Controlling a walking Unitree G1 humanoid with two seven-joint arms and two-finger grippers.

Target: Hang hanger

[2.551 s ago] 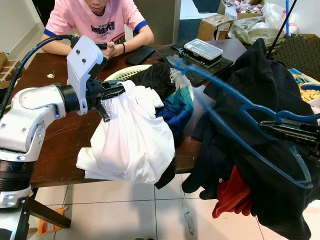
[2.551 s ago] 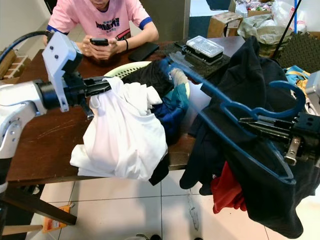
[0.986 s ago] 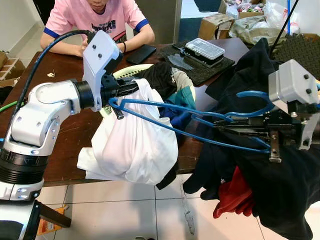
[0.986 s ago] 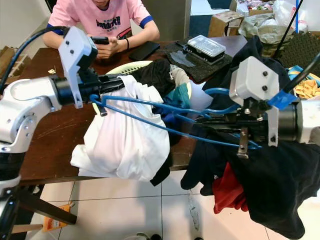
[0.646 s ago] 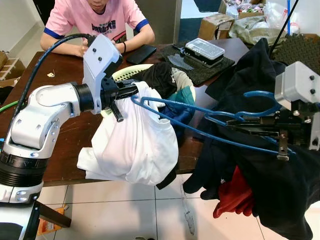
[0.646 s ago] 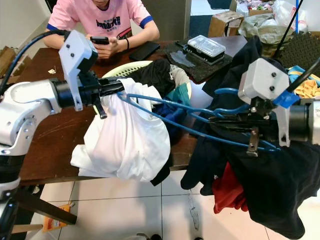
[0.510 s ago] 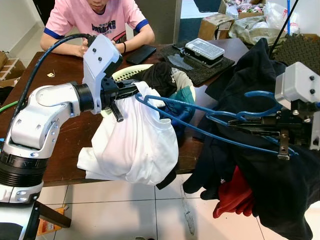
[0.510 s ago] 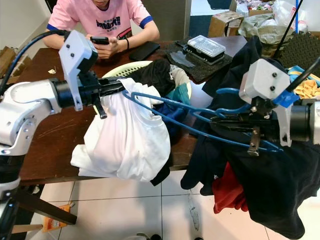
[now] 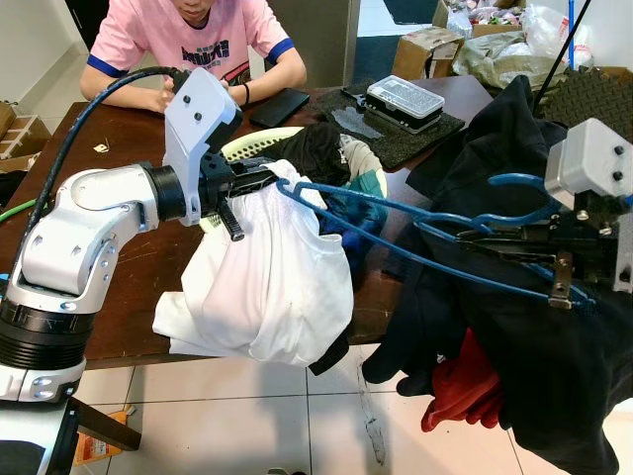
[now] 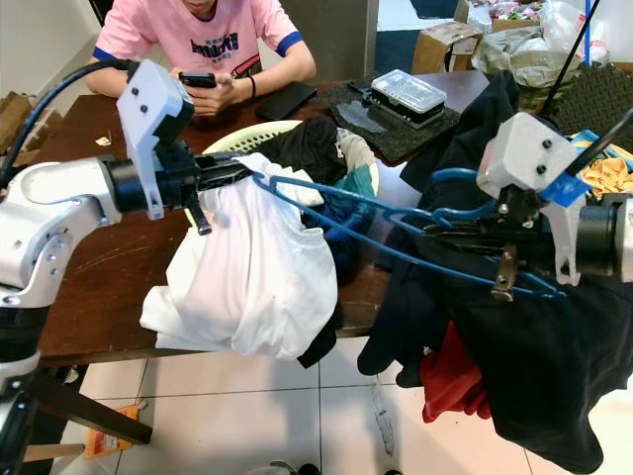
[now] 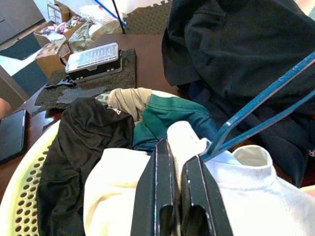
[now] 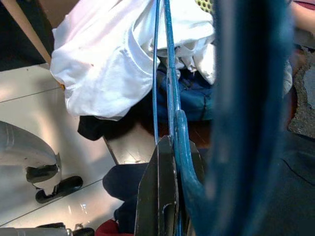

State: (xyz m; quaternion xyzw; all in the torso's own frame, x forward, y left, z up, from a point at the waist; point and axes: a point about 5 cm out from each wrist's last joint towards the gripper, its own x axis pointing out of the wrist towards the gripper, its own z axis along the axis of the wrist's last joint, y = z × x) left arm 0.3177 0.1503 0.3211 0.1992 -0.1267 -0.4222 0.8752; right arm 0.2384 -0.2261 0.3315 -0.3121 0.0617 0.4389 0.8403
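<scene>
A white shirt hangs over the front edge of the wooden table. My left gripper is shut on its collar and holds it up. My right gripper is shut on the neck of a blue hanger, below its hook. The hanger lies nearly flat in the air, and its far corner touches the shirt's collar beside my left fingers. In the right wrist view the hanger runs out from my shut right gripper toward the shirt.
A pale green laundry basket holds dark and teal clothes behind the shirt. A heap of black clothing with a red cloth stands under my right arm. A person in a pink shirt sits at the table's far side.
My right gripper has moved left toward the shirt with the hanger. The hanger's far corner has slid from right of the shirt to its collar. My left arm has barely moved.
</scene>
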